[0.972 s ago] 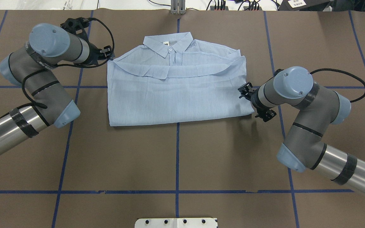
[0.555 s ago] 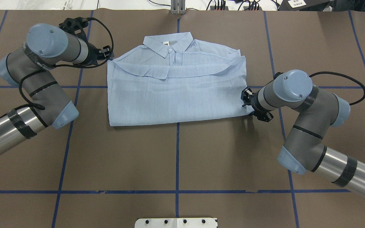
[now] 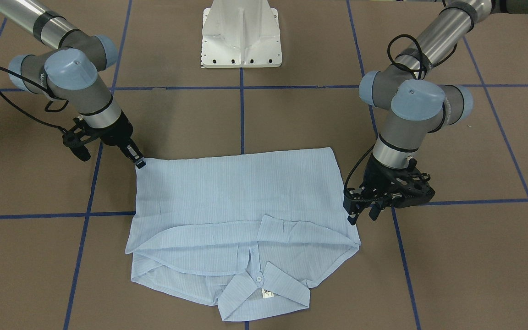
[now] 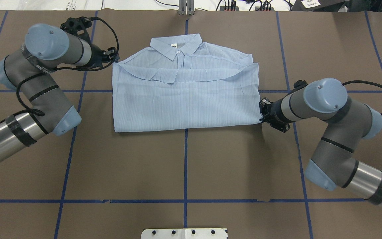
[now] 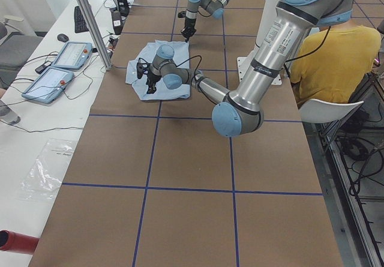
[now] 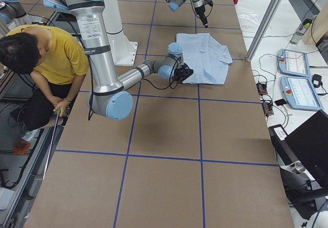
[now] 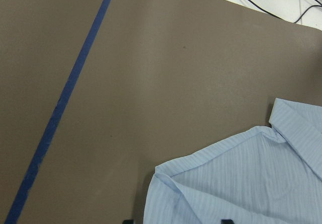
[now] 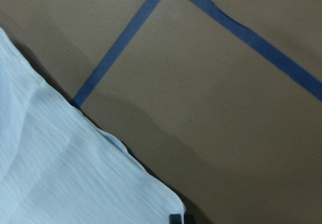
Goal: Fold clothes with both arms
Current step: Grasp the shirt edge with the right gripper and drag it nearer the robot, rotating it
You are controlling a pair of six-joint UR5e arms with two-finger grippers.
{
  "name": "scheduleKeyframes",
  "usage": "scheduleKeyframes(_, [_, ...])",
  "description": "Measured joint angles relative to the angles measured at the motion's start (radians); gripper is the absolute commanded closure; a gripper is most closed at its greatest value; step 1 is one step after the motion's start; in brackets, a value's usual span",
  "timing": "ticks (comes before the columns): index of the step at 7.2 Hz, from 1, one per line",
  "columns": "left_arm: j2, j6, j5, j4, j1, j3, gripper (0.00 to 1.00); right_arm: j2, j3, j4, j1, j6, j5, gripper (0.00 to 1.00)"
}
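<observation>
Shirt: the shirt [image 4: 184, 99] lies folded flat on the brown tabletop [image 4: 184, 166]. Its collar [image 4: 176, 44] is on the side away from the robot, top button closed, neck tag showing.
Left hand: the left hand [image 3: 361, 216] is low, just beside the shirt's shoulder corner on the robot's left. Fingers are spread, and in the wrist view that corner lies between the two tips.
Right hand: the right hand [image 3: 140, 162] is at the shirt's near corner on the robot's right. Fingers are pressed together, apparently pinching the corner's edge; the contact is tiny and hard to confirm.
Tabletop marks: blue tape lines [image 4: 185, 159] form a grid.
Side views: a person in a yellow top [image 6: 56, 54] sits beside the robot.
</observation>
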Motion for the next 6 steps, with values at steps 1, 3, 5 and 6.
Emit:
scheduleKeyframes(1, [0.0, -0.006, -0.001, 0.002, 0.0, -0.012, 0.35, -0.053, 0.077, -0.003, -0.005, 0.019, 0.032, 1.0])
scheduleKeyframes(3, [0.011, -0.062, -0.011, 0.009, 0.012, -0.083, 0.35, -0.17, 0.243, -0.007, -0.082, 0.074, 0.067, 1.0])
scheduleKeyframes(5, [0.017, -0.141, -0.047, 0.064, 0.044, -0.184, 0.35, -0.244, 0.395, -0.007, -0.193, 0.136, 0.108, 1.0])
scheduleKeyframes(6, [0.017, -0.157, -0.055, 0.113, 0.06, -0.232, 0.35, -0.252, 0.431, -0.007, -0.247, 0.156, 0.155, 1.0])
